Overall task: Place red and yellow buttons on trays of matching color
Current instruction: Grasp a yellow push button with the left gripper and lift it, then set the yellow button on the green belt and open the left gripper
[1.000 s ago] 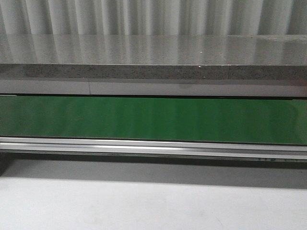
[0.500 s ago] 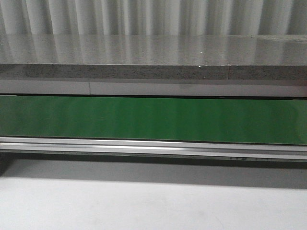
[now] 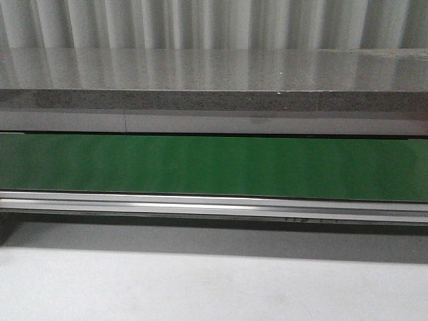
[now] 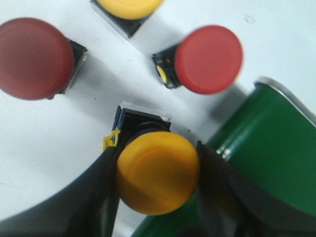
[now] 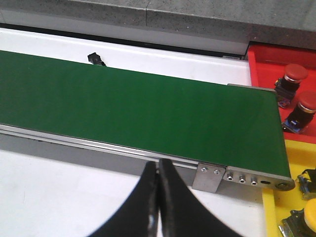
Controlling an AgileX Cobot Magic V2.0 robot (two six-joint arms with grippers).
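Left wrist view — left gripper (image 4: 157, 170) clamps yellow button (image 4: 158, 171).

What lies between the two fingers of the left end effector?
In the left wrist view, a yellow button sits between the fingers of the left end effector, over the white table.

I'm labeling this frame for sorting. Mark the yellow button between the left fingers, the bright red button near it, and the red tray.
yellow button (image 4: 158, 171), left wrist view, domed cap
bright red button (image 4: 209, 59), left wrist view, cap centre
red tray (image 5: 264, 59), right wrist view, bare floor
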